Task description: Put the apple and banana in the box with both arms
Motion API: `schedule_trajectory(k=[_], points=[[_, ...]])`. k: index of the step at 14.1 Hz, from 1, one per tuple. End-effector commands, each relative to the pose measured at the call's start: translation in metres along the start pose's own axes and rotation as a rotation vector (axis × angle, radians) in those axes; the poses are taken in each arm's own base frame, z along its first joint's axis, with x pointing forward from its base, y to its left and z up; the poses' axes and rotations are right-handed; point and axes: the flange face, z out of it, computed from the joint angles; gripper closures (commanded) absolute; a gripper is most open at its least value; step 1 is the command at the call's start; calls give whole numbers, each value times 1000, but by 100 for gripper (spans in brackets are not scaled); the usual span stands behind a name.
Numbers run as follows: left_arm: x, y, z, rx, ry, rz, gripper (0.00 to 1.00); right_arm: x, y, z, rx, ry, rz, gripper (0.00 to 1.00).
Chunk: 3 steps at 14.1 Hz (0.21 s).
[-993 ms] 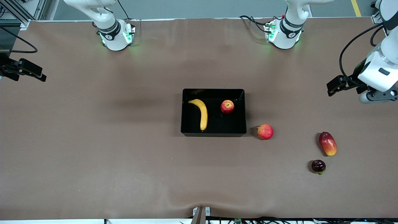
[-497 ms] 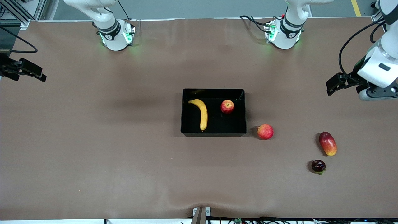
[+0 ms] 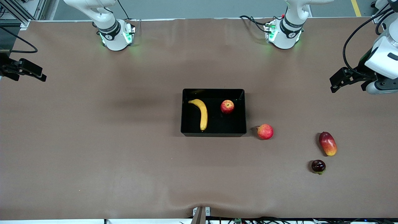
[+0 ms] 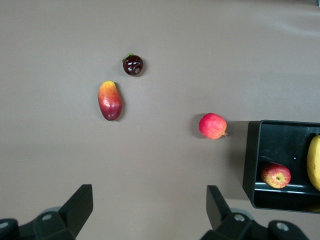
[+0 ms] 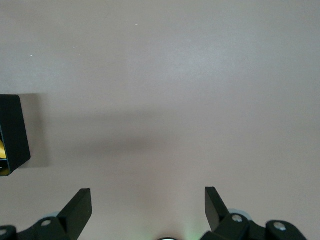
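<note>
Fruit is what we check first, and both task pieces already lie inside the box (image 3: 213,133), which sits near the middle of the table (image 3: 124,155): the banana (image 3: 201,113) rests along the wall toward the right arm's end, its long axis running from the wall nearest the robot bases toward the wall nearest the front camera, and the apple (image 3: 227,106) sits apart from it, toward the left arm's end of the box and closer to the bases' wall. From the left gripper (image 3: 346,79), held up over the table's edge at the left arm's end, the box lies well away toward the table's middle; its fingers (image 4: 75,207) stand wide apart with nothing between them. The right gripper (image 3: 26,71) hangs at the opposite edge of the table, also well apart from the box, jaws spread and empty, as its wrist view shows; there only a corner of the box is visible. We judge the placing done, so the coming move is probably no more than both arms waiting clear. Outside the box lie a pinkish-red round fruit (image 3: 265,131) just beside its corner, a mango (image 3: 327,143), and a small dark fruit (image 3: 318,166), perhaps a mangosteen, toward the left arm's end.
</note>
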Motion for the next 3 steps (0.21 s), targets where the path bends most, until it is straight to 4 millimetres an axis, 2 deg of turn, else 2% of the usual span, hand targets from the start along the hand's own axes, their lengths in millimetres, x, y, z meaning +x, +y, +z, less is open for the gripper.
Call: schedule_trajectory(k=[1,3], points=[[4,15,4,-21,-17,35,0,-1,-2,-1,-7,-2,9,0],[1,13,8,-17,-49,33,0,-1,-2,-1,-8,-2,9,0]])
